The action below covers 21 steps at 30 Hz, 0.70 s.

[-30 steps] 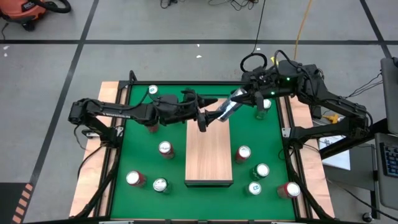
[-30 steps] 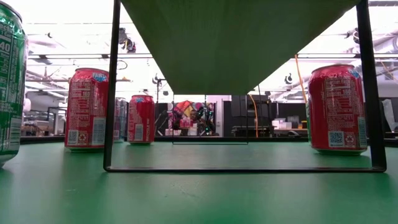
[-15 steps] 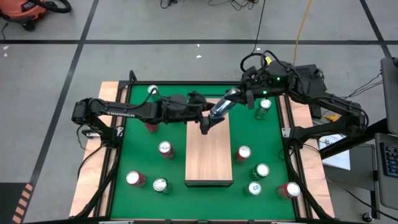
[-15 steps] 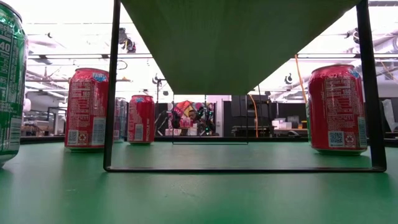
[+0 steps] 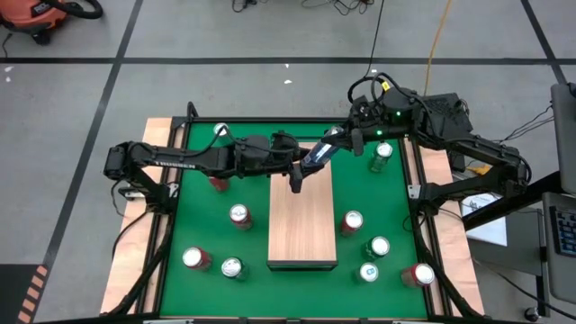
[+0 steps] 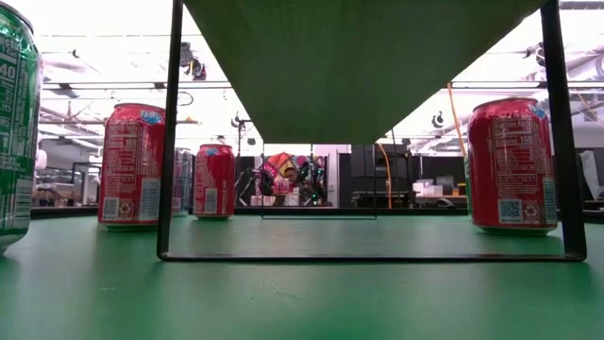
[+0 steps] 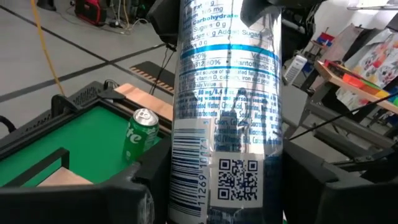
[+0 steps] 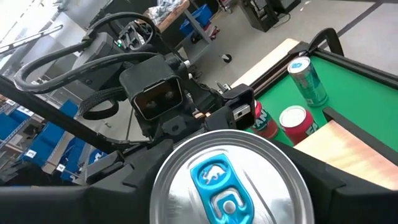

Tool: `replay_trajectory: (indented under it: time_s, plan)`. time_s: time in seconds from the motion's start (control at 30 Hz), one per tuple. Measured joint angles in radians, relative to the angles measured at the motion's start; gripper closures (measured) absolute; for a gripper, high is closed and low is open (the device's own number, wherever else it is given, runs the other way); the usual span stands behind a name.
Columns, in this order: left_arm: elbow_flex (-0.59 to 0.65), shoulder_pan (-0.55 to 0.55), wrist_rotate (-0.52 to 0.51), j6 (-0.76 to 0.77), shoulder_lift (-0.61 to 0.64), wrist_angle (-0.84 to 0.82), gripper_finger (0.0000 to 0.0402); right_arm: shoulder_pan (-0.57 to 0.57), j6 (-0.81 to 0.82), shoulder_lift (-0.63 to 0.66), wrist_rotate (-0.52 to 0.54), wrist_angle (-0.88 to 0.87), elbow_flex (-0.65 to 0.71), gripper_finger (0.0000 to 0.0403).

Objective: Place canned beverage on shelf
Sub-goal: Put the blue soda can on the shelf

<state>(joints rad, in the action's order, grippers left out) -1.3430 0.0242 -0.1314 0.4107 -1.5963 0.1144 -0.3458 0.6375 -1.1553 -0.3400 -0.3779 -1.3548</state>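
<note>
Left wrist view: my left gripper (image 7: pixel 217 205) pinches the silver can (image 7: pixel 227 106) (tilted, mid-handover); my right gripper (image 5: pixel 335 144), at two o'clock, clamps its top above the shelf (image 5: pixel 302 225), apparently passing it across.

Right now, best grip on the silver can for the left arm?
Lower body, side-on across the round wall. The silver can is tilted over the shelf, right end effector round its top end; left end effector looks clamped there.
</note>
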Motion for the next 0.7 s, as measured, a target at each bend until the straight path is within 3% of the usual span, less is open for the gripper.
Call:
replay_trajectory:
  time_s: [0.33,0.7]
  plan:
    - [0.0,-0.002,0.026,0.014,0.014,0.099,0.0191,0.0,-0.022,0.076,-0.001,-0.008,-0.002,0.0076]
    - [0.0,0.026,0.164,0.124,0.018,0.345,0.0188,0.0,-0.077,0.224,0.002,-0.004,-0.002,0.0066]
